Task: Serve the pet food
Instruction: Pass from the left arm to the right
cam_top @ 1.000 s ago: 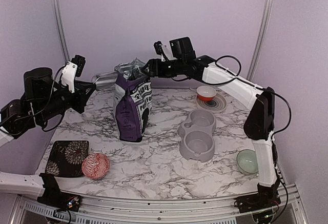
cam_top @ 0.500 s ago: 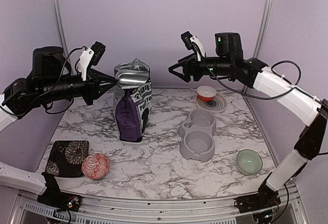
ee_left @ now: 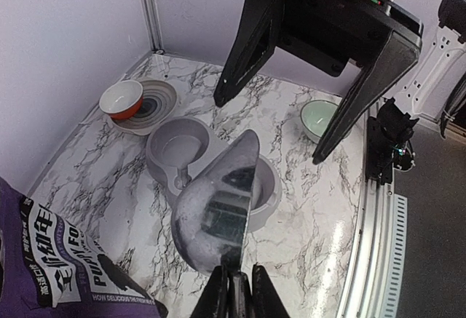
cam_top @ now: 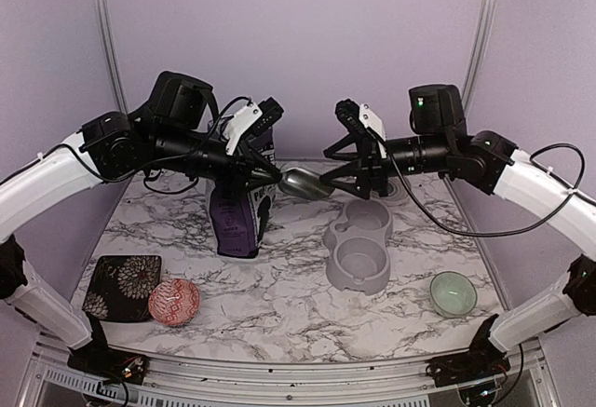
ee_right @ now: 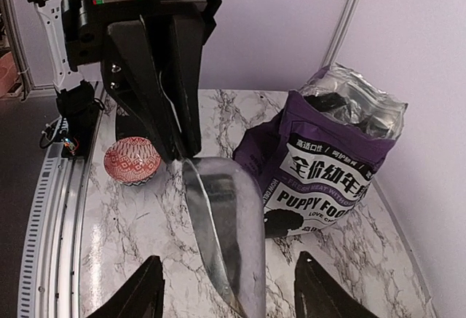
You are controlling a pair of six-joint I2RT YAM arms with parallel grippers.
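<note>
Left gripper [ee_left: 233, 295] with fingers pressed together on the thin handle of a polished metal scoop [ee_left: 218, 216], which it holds out over the white marble-patterned table [cam_top: 279, 309] with the bowl rolled onto its edge. The reflective inside of the scoop shows no pellets. Right gripper [cam_top: 333, 174] facing it, jaws apart and straddling the far tip of the scoop bowl, with no contact to be made out. Below the two lies the grey plastic double-bowl feeder [cam_top: 354, 286], both wells bare in the left wrist view. Behind the left gripper stands the purple foil "PUPPY FOOD" bag [cam_top: 237, 225], its top open. The pet food is not resolved as pellets in any view. The dark interior at the bag's mouth in the right wrist view is probably where it remains. The step in hand appears to be a transfer of the scoop between arms. The rounded, tapering, smooth bowl offers a poor seat, so the right jaws would do better to advance toward the handle's root and close squarely there. The left fingers should part only after that clamp is firm, and the scoop should be turned level before any filling.
</note>
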